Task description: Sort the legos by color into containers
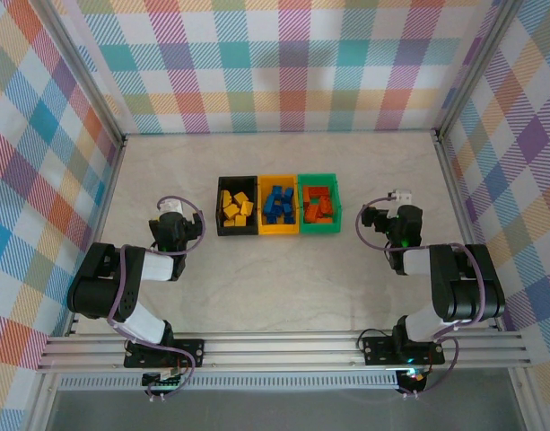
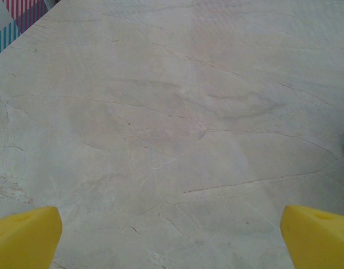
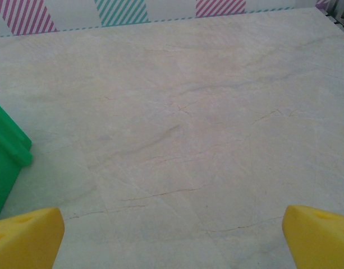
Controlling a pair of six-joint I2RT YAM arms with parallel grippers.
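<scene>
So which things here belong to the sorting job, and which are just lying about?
Job: yellow legos in black bin; blue legos in yellow bin; orange legos in green bin; left tool and right tool, both open.
Not the job: table, plaid walls.

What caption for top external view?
Yellow plastic bricks in black bin, blue bricks in yellow-orange bin, orange bricks in green bin; left gripper and right gripper open.

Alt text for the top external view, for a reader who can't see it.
Three joined bins sit in the middle of the table, already sorted: yellow legos in the black bin, blue legos in the yellow bin, orange legos in the green bin. The left gripper and right gripper are open on either side of the row, holding nothing.
</scene>
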